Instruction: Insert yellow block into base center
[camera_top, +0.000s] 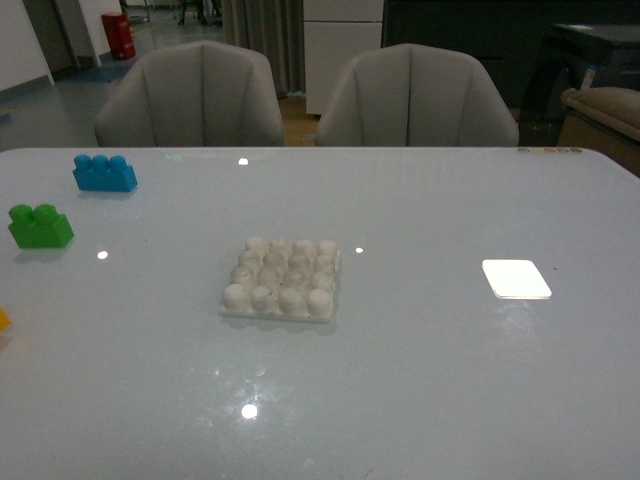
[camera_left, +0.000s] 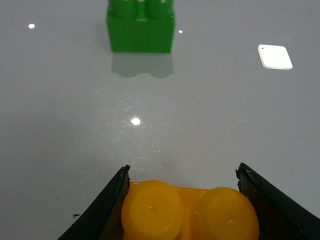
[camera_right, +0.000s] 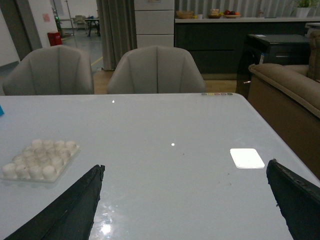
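Glossy grey table (camera_top: 450, 380) | left gripper (camera_left: 182, 169) fingers pressed against both ends of yellow block (camera_left: 187, 215), near-left of table, green brick (camera_left: 141, 30) beyond | right gripper (camera_right: 185, 200) fingers wide apart, empty | base (camera_top: 282, 278) mid-table, well apart | advice: lift straight, keep block level, align over centre studs, press down squarely.

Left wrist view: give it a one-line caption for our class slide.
Left pincer flanks the yellow block on the table, with the green brick standing ahead.
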